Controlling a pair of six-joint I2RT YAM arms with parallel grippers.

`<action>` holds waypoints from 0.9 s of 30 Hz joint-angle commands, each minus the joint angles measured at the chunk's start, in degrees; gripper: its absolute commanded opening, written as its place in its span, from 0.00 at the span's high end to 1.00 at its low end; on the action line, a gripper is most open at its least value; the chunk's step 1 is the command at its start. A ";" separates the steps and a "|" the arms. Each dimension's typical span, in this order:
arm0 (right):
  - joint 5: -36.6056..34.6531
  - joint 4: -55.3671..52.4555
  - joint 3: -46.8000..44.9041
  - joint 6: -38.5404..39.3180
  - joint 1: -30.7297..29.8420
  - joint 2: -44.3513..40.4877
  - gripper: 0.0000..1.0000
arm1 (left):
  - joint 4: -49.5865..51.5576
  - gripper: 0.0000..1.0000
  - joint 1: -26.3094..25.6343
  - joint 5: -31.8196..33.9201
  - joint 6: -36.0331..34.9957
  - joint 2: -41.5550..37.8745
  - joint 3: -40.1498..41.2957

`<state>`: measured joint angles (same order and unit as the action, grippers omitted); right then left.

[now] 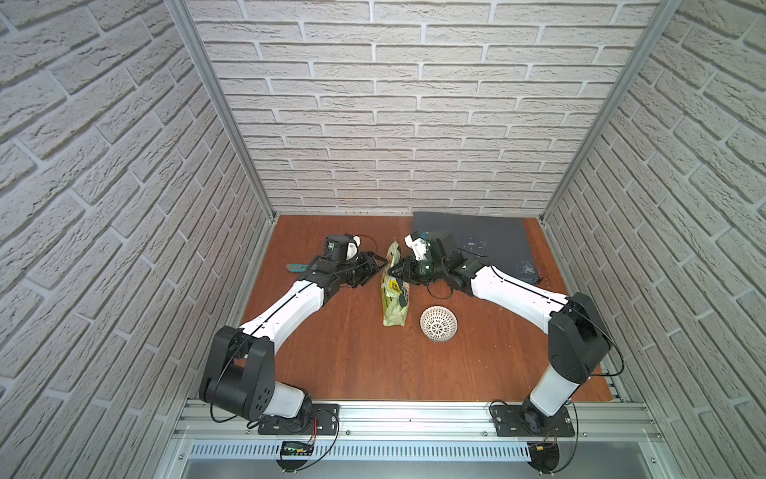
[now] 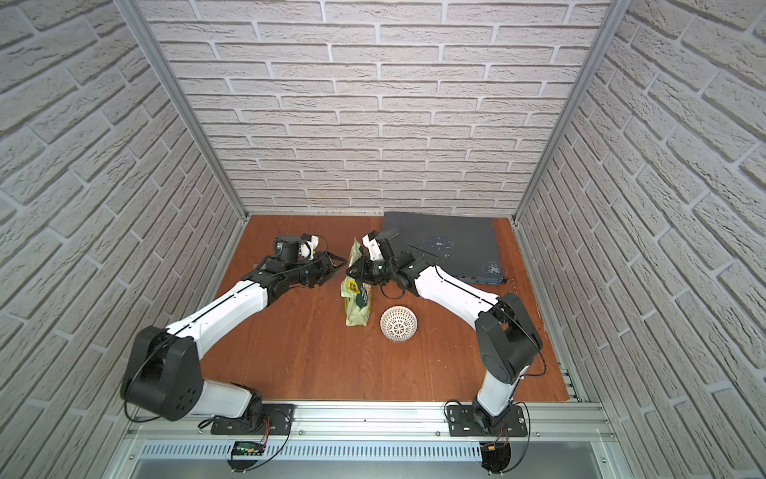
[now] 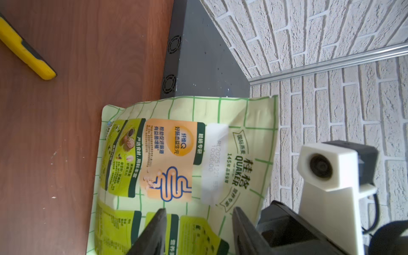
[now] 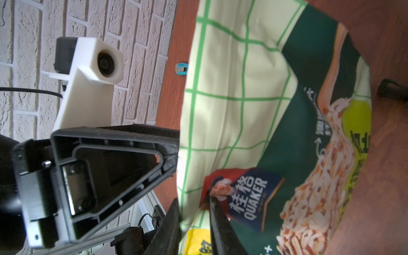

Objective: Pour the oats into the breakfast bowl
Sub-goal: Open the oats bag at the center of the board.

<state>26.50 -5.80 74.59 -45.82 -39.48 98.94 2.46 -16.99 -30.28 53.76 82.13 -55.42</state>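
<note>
Standing upright, the green plastic oat pouch point(image 1: 396, 292) is pinched by the right gripper point(image 4: 194, 199); the left gripper point(image 3: 199, 209) is held parted, contact unclear. Nothing is poured: the white lattice-patterned bowl point(image 1: 438, 324) at four o'clock lies empty.

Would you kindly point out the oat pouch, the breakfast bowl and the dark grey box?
oat pouch point(image 1: 396, 307): in a top view, on its lower printed face.
breakfast bowl point(image 1: 438, 325): in a top view, on its patterned inside.
dark grey box point(image 1: 497, 236): in a top view, on its flat top.
</note>
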 commanded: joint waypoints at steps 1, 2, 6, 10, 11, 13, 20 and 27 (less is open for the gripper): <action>-1.39 -2.26 -0.24 1.25 -0.34 -0.84 0.74 | -3.83 0.51 -0.67 -1.60 -0.15 0.61 -2.13; -1.41 -2.28 -0.23 1.26 -0.33 -0.85 0.74 | -4.06 0.51 -0.87 -1.63 -0.05 0.77 -2.19; -1.40 -2.48 -0.11 1.42 -0.33 -0.85 0.74 | -4.40 0.50 -1.41 -1.75 -0.01 1.13 -2.72; -1.58 -2.68 0.02 1.60 -0.37 -0.94 0.74 | -4.43 0.50 -1.81 -1.72 -0.06 1.49 -3.03; -1.56 -2.73 0.10 1.61 -0.38 -0.94 0.74 | -4.46 0.50 -1.88 -1.64 -0.10 1.60 -3.03; -1.57 -2.87 0.12 1.61 -0.38 -0.94 0.74 | -4.44 0.51 -1.82 -1.54 -0.14 1.82 -3.03; -1.58 -2.99 0.11 1.71 -0.33 -0.94 0.74 | -4.66 0.52 -2.09 -1.47 -0.23 2.81 -3.12; -1.59 -3.25 0.47 1.96 -0.36 -1.03 0.74 | -5.05 0.54 -2.33 -1.74 -0.41 4.10 -3.47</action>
<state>25.85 -7.33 74.59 -44.95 -39.48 98.94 -0.25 -18.81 -31.35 53.98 85.17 -57.32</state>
